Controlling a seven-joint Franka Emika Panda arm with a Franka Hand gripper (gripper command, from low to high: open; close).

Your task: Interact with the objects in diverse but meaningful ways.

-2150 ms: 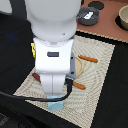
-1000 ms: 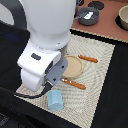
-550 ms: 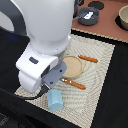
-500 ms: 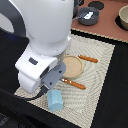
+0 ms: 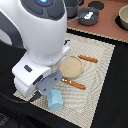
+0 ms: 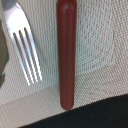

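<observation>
While the arm [image 5: 42,47] hides much, the sausage [image 6: 66,55] shows.

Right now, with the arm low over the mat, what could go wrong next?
The wrist view shows the dark sausage close beside the fork tines, so a descending grasp might catch the fork too. The sausage's end sits near the mat's edge; a nudge could roll it off onto the dark surface. In the exterior view the arm hides that whole spot, and the pale blue block lies near the arm, where a sweep might knock it.
</observation>
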